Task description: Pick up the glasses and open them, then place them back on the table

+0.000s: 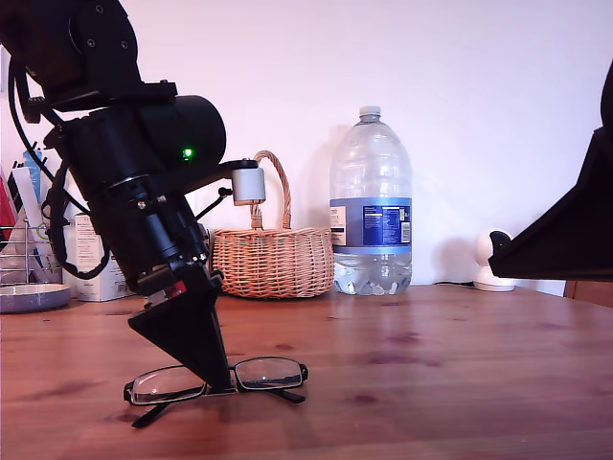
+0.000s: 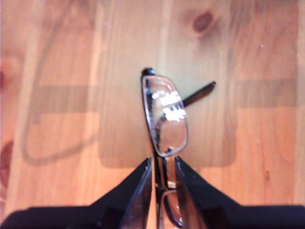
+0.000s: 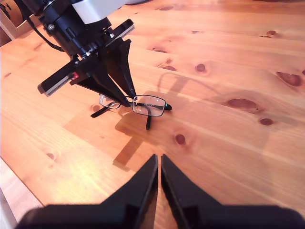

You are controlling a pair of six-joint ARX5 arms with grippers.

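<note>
The glasses [image 1: 268, 372] [image 2: 167, 114] [image 3: 150, 105] stand on the table [image 1: 431, 383] [image 2: 57, 57] [image 3: 238, 57], lenses upright, black temple arms splayed down onto the wood. My first gripper [image 1: 223, 385] [image 2: 163, 164] [image 3: 129, 102] reaches down at the exterior view's left. Its jaws are closed narrowly around the bridge between the two lenses. My second gripper [image 1: 503, 264] [image 3: 158, 160] hangs above the table at the exterior view's right, well away from the glasses. It is shut with nothing between its fingers.
At the back of the table stand a wicker basket [image 1: 273, 259], a large water bottle [image 1: 371, 211] and a small white device [image 1: 493, 259]. A wire rack [image 1: 21, 251], a carton [image 1: 96, 264] and a plate [image 1: 29, 297] sit at the exterior view's far left.
</note>
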